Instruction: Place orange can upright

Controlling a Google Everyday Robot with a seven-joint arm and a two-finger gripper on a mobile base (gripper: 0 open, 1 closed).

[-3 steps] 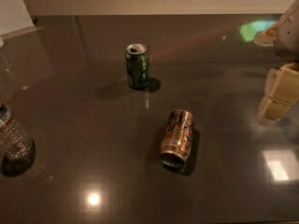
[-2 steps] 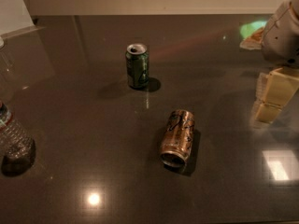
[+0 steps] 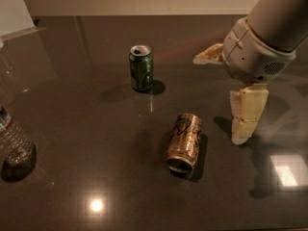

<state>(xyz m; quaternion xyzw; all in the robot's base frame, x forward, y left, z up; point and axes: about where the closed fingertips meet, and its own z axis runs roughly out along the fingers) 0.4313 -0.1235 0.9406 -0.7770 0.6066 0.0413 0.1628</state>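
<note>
The orange can (image 3: 184, 141) lies on its side on the dark table (image 3: 86, 158), its silver top towards the front edge. It is copper-orange with dark scribbled markings. My gripper (image 3: 217, 100) hangs to the right of the can and a little above the table, apart from it. It is open and empty: one cream finger (image 3: 248, 113) points down beside the can, the other (image 3: 210, 56) sticks out to the left, higher up.
A green can (image 3: 141, 67) stands upright behind and to the left of the orange can. A clear plastic water bottle (image 3: 13, 139) stands at the left edge. A white sheet (image 3: 14, 8) rests at the back left corner.
My arm and gripper have moved in from the right edge towards the orange can. Both cans and the bottle have stayed put.
</note>
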